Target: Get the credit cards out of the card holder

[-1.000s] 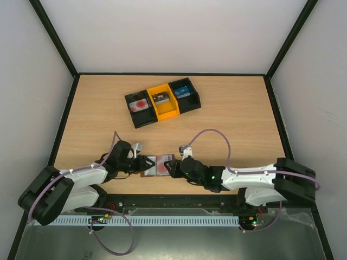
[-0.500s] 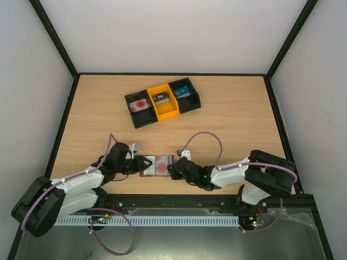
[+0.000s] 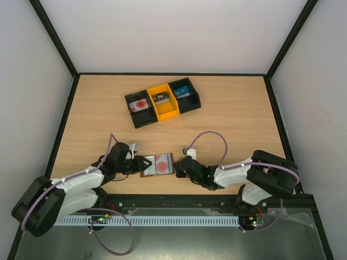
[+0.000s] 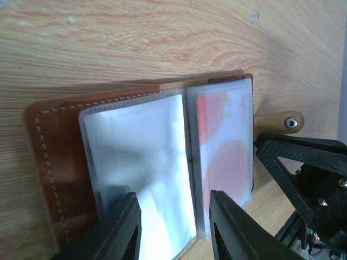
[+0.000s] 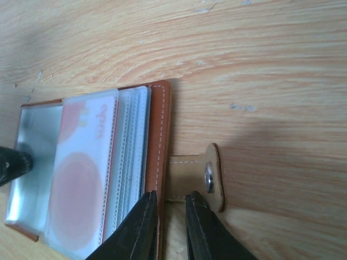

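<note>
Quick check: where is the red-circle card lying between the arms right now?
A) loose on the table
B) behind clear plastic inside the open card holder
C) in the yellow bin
B: the card shows through clear stitched plastic inside the open card holder.

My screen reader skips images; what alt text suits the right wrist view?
An open brown card holder lies on a wooden table, a whitish card with a red round mark in its front clear sleeve. The right claw straddles the base of the holder's snap tab, its jaws nearly together.
</note>
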Tool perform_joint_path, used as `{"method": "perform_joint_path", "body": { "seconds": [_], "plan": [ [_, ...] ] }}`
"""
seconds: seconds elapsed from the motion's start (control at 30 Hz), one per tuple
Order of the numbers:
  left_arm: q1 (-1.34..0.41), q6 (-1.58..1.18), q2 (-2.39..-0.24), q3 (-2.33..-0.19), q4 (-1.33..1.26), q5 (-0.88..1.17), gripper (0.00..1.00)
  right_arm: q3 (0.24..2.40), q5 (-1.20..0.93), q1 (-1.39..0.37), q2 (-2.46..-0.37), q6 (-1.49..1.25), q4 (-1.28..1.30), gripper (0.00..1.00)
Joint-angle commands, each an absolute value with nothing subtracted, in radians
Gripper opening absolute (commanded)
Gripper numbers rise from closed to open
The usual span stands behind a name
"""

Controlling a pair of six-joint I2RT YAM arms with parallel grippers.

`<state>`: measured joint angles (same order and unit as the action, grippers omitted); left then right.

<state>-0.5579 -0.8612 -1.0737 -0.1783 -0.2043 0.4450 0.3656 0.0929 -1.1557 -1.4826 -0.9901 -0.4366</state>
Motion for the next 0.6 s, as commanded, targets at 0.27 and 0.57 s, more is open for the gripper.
{"method": "perform_joint_path", "body": {
  "seconds": [0.27, 0.57],
  "plan": [
    [-0.547, -0.857, -0.913, -0.186, 0.009, 0.303, 0.43, 0.370, 0.174, -1.142, -1.434, -0.952, -0.303, 0.16],
    [-0.547, -0.843, -1.010, -0.166, -0.072, 0.323, 0.32, 0.398, -0.016, -1.142, -1.349, -0.947, -0.407, 0.24]
  ]
}}
